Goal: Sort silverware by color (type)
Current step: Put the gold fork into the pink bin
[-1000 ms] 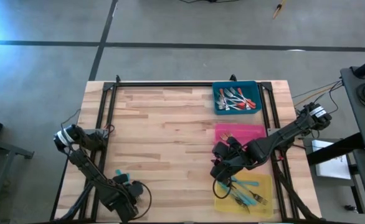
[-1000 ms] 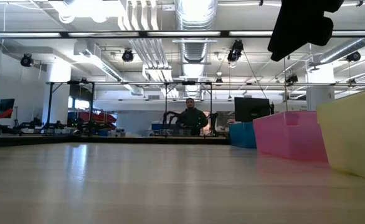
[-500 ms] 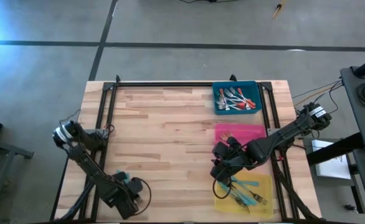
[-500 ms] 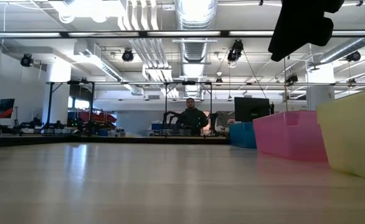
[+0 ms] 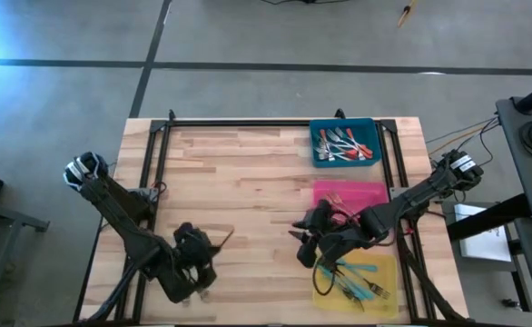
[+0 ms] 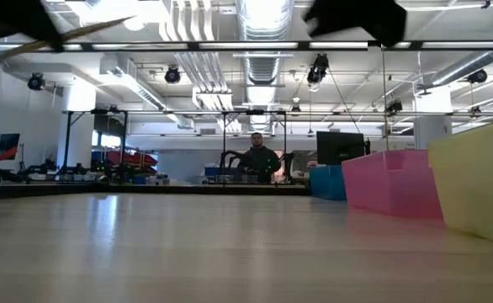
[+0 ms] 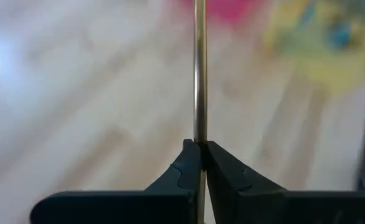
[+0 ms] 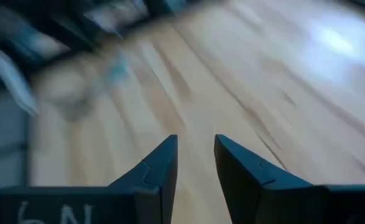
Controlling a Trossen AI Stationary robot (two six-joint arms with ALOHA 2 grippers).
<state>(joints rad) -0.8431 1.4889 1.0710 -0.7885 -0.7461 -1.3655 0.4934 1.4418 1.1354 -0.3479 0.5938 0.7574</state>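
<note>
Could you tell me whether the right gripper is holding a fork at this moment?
No: in the right wrist view the right gripper has its fingers apart, with only bare table showing between them.

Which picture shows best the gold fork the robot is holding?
The left wrist view: the gold fork is pinched in the left tool. The high view shows a small sliver, the low view a thin streak, the right wrist view nothing.
</note>
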